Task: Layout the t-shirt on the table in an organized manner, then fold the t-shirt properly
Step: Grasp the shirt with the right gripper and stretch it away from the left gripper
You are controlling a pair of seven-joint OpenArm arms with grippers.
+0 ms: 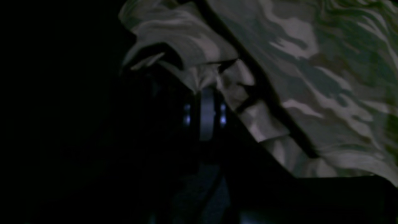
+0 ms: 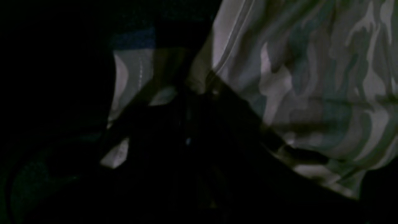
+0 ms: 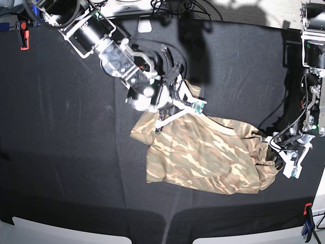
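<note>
So in the base view the right arm comes in from the upper left of the frame, stretched diagonally down toward the middle, wrist tipped so the right claw (image 3: 179, 108) sits on the top edge of the t-shirt (image 3: 203, 152). Its own wrist camera is really dark, but you can see fabric bunched right at the tips, so that claw looks pinched down on the t-shirt's edge.

The t-shirt itself is a crumpled camo lump a bit right of center on the black bench (image 3: 66, 152), kind of stretched between the two arms, not flat at all.

Over at the right edge of the frame the left arm hangs down almost vertical, then bends inward at the bottom so the left claw (image 3: 277, 147) meets the t-shirt's lower right corner. In the left wrist view the left claw's tips are clamped tight with a fold of camo cloth gathered between them.
</note>
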